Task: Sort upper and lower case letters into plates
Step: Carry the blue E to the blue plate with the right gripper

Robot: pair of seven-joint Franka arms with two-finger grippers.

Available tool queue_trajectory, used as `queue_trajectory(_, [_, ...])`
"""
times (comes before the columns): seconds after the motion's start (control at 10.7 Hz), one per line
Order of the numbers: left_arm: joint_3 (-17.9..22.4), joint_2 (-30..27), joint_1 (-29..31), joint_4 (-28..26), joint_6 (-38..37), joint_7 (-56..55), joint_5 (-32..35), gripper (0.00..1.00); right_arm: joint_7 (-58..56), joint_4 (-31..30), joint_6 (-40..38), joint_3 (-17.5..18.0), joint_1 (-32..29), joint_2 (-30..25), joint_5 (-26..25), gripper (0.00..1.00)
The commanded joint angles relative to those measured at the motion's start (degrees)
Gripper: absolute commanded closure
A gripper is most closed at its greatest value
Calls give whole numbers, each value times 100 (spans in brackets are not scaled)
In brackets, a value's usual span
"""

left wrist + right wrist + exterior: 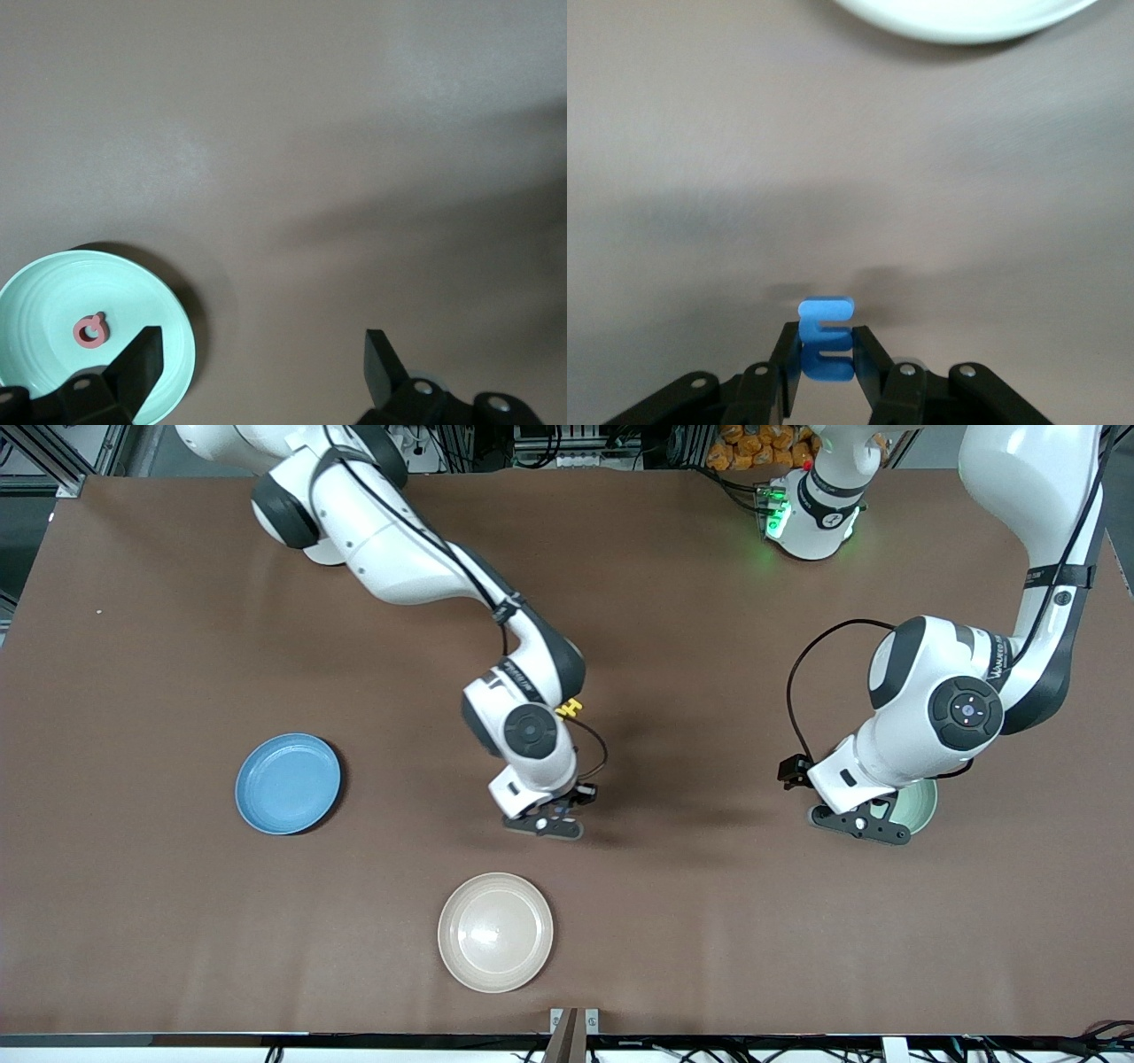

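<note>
the front view takes in the whole brown surface: the round light blue plate at centre left of the frame, the round beige cream plate at lower centre, and only a sliver of the round pale mint green plate at centre right, most of it covered by the left arm's wrist. that view shows a yellow letter beside the right arm's wrist.

the right wrist view supplies what the front view lacks: a small flat blue letter, an upper case e, stands on edge between the right gripper's fingers, which are clenched on its lower part just above the brown surface. a white curve at the top of this frame is a plate's rim, cut off. in the front view the right gripper sits at the centre of the frame, above the beige cream plate in the picture.

the left wrist view shows a small red rounded letter with a hole lying in the mint plate at the lower left of that frame; which letter it is cannot be made out. the left gripper's fingers are spread wide and released, grasping nothing, one over the plate's edge and one over bare surface. the left arm waits.
</note>
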Motion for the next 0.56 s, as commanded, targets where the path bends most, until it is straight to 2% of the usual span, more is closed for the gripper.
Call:
queue_trajectory(0.0, [-27, -12, -81, 50, -122, -188, 153, 0, -314, -180, -741, 272, -687, -552, 137, 100])
queue_trajectory(0.47, [-28, 110, -1379, 77, -113, -1926, 162, 0, -1840, -409, -2386, 334, -2558, -1160, 137, 100])
